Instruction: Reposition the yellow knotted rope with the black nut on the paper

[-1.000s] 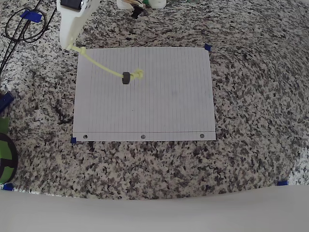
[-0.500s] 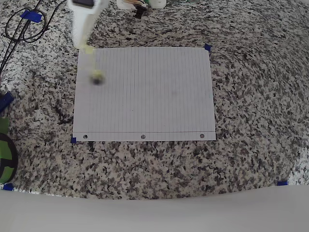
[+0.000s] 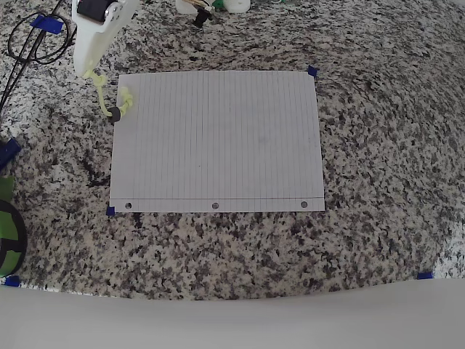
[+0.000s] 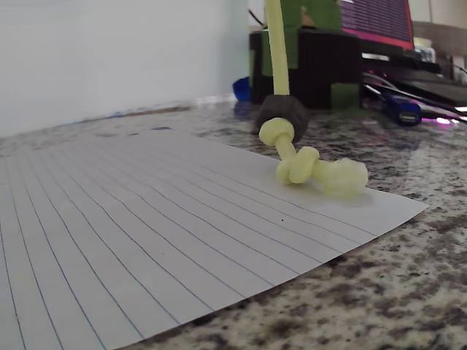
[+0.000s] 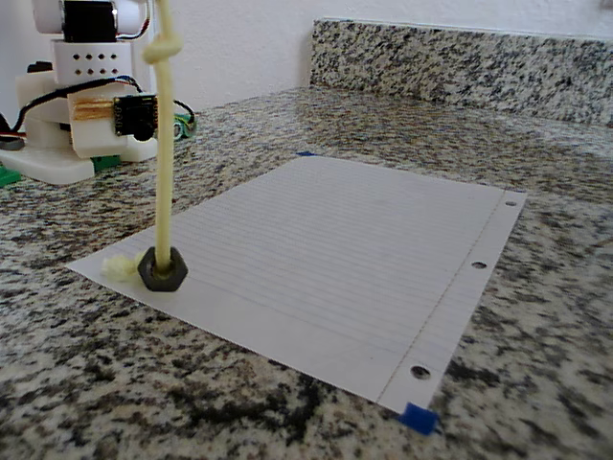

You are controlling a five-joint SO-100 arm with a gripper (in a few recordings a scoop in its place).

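In the overhead view my white gripper (image 3: 89, 70) sits just past the paper's (image 3: 218, 145) top-left corner, shut on the upper end of the yellow knotted rope (image 3: 102, 93). The rope (image 5: 165, 172) hangs straight down from it and runs out of the fixed view's top. The black nut (image 3: 115, 113) (image 5: 163, 270) is threaded on the rope's low end and rests at the paper's (image 5: 335, 249) edge near that corner. Below the nut (image 4: 283, 113), the rope's end knot (image 4: 298, 168) lies on the paper (image 4: 146, 219).
Black cables (image 3: 36, 36) loop on the granite beyond the gripper, at the overhead view's top left. Blue tape marks (image 3: 312, 71) pin the paper's corners. The robot's white base (image 5: 86, 125) stands behind the rope. A green and black object (image 3: 7, 236) lies at the left edge.
The rope and nut were dragged from near the paper's upper middle to its left edge. The gripper swung slightly right, then back left, and the rope now hangs steeper.
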